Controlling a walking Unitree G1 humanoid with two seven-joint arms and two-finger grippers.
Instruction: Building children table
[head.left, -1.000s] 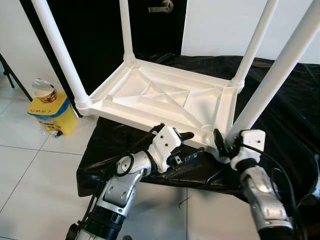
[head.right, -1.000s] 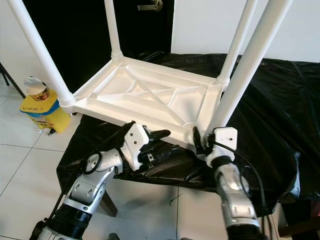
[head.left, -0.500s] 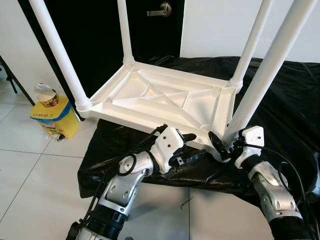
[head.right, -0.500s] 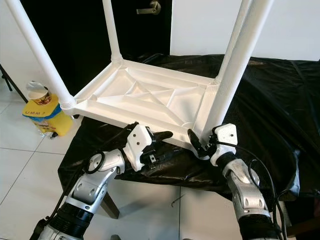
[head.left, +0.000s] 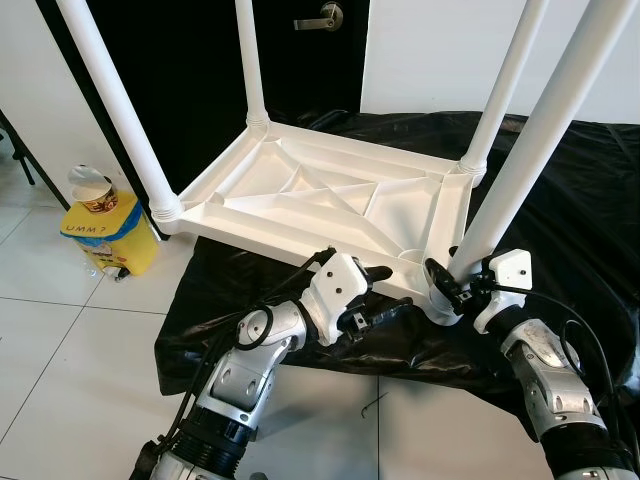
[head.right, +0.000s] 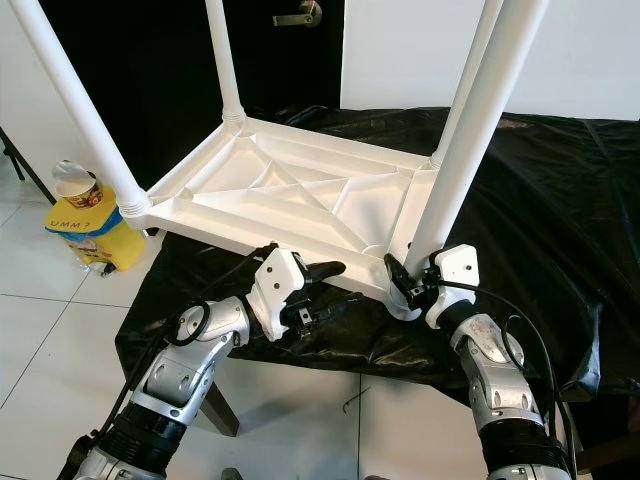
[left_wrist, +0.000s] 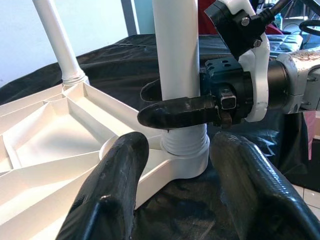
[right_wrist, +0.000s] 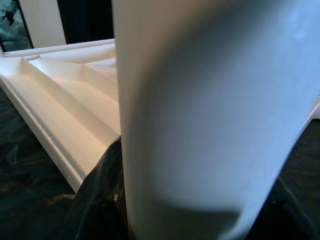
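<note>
Since a second ago, the right tool (head.left: 447, 283) has turned slightly at the near leg (head.left: 520, 160), which is pinched just above its socket. The left tool (head.left: 375, 297), fingers spread, is held just beside that socket. The upturned tabletop (head.left: 330, 195) rests on the black-covered desk (head.left: 560, 215). All four legs stand in place; seating probably remains unfinished.

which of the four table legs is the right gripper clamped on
The near right leg, at the table corner closest to the robot. The right gripper grips it just above its socket; the other three legs stand untouched.
</note>
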